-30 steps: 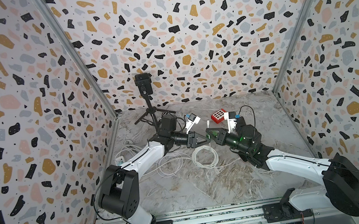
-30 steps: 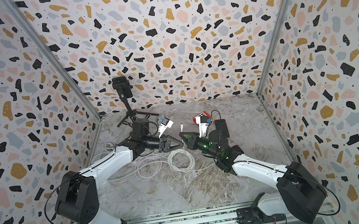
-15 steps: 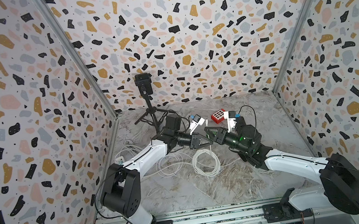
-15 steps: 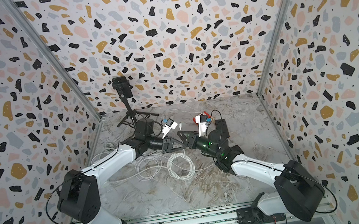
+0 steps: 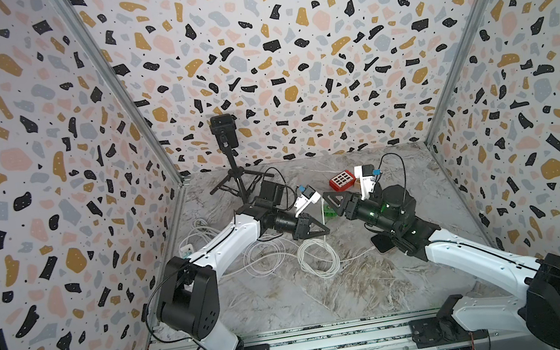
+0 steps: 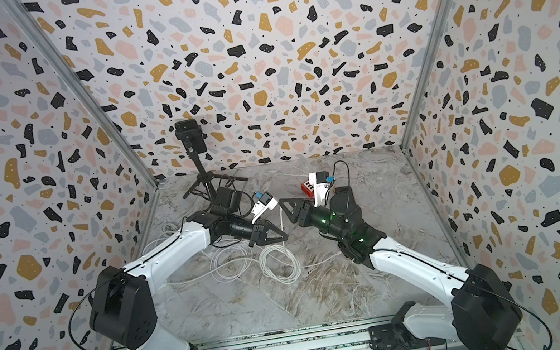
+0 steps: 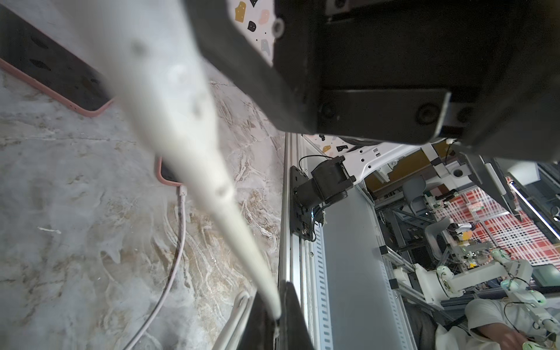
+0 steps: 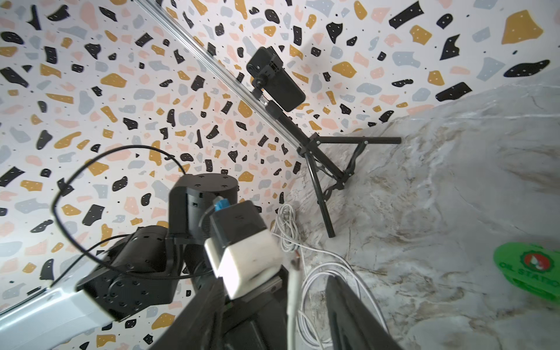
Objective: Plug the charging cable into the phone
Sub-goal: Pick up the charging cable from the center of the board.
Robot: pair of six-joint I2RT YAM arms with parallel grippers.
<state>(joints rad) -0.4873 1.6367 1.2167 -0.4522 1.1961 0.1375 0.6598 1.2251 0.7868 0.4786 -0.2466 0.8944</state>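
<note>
Beneath the right forearm, toward the rail side of the tabletop [image 5: 327,300], lies the phone [image 5: 382,245] — only one dark, pink-rimmed corner of it shows in a top view, turned toward the loose coil. From the left gripper [image 5: 322,230] it lies off to the robot's right and nearer the bases; the right arm is much the closer, reaching out right over it. The left gripper is clenched on a stretch of the white charging cable [image 5: 323,214], which rises from the coil toward the right gripper [image 5: 331,202]. That one's jaws stand apart in the right wrist view, with the cable passing loose between them.

The phone's long axis cannot be read from above, since most of it is covered. The left wrist view gives what the top views do not: past the blurred held cable, the phone's rim is met by a white plug [image 7: 182,191] with a thin lead trailing over the marble — it looks seated, though I cannot tell for sure, nor whether that lead and the held stretch are one cable. If it is in, I judge little is left but letting go
</note>
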